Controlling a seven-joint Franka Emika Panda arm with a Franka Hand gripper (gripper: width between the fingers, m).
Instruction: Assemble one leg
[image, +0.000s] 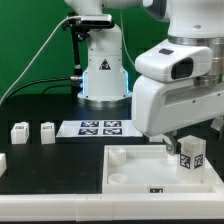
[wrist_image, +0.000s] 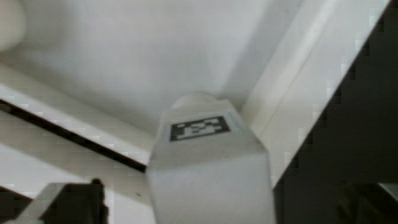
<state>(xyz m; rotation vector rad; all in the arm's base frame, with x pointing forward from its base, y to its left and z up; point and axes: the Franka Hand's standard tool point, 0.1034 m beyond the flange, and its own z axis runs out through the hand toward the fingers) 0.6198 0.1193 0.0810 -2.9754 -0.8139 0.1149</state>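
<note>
The open gripper (image: 186, 143) straddles the upright leg (image: 190, 157), long axis vertical, over the tray (image: 128, 167).

Tagged white leg (wrist_image: 206, 165) between the dark fingertips (wrist_image: 71, 203), white tray surface (wrist_image: 160, 50) just beyond it.

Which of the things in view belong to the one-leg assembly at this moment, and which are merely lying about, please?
In the job:
- leg standing upright between the open fingers
- white tray-like piece with corner sockets

Lying about:
- two spare legs on the table
- marker board
</note>
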